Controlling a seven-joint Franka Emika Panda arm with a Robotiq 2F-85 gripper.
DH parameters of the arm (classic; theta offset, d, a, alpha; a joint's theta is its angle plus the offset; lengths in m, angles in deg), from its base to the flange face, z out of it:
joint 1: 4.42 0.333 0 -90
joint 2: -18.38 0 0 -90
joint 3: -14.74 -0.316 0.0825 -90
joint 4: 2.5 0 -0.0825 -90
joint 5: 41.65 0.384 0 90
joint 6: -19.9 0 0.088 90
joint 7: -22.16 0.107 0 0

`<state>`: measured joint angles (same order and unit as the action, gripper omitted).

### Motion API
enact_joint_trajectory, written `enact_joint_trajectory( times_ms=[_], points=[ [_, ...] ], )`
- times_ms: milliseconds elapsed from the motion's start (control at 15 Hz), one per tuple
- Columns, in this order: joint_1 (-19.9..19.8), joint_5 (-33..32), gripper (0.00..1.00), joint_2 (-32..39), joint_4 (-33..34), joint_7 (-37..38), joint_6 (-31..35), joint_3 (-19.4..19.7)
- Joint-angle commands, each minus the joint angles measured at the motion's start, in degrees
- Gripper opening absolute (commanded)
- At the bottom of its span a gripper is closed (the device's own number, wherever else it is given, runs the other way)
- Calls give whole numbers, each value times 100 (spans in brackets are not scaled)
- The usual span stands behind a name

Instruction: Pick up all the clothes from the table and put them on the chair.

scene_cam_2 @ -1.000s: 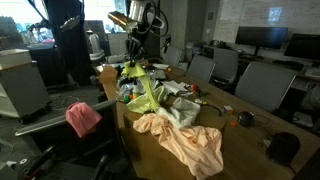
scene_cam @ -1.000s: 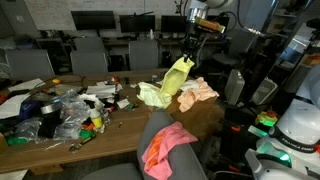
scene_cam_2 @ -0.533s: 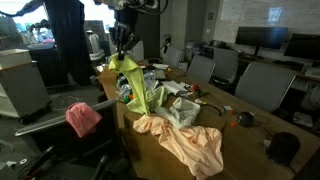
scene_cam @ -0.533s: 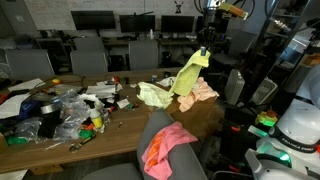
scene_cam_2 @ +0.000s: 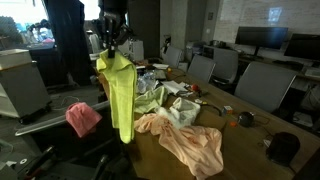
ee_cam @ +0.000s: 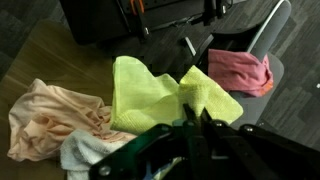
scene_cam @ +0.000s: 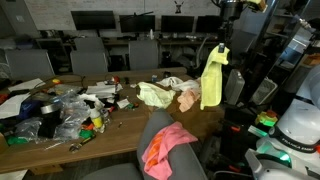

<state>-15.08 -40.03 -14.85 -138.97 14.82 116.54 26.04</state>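
The robot's hand (scene_cam: 221, 44), pinched shut on the top edge of a pale yellow-green fabric garment (scene_cam: 213, 80), holds it hanging full length in the air just off the end of the long brown wooden worktop (scene_cam: 45, 150). A peach-orange cloth (scene_cam: 188, 99) and a crumpled white one (ee_cam: 85, 155) lie on the worktop near that end, with a clutter of clear plastic bags (scene_cam: 70, 105) farther along. A pink garment (scene_cam: 165, 148) rests on the grey upholstered office chair (scene_cam: 150, 122).

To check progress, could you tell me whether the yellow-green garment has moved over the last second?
Yes: the yellow-green garment has swung right, past the peach garment lying on the table.
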Motion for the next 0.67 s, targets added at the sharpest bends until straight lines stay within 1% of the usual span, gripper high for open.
enact_joint_trajectory(
  times_ms=[0,200,333,600],
  points=[
    [103,-139,2,-466,-206,-427,-204,36],
    [285,-111,2,-468,-243,-592,-323,-111],
    [467,-45,2,-350,-240,-542,-353,-267],
    [867,-57,2,1,-184,-330,-305,-730]
  ],
)
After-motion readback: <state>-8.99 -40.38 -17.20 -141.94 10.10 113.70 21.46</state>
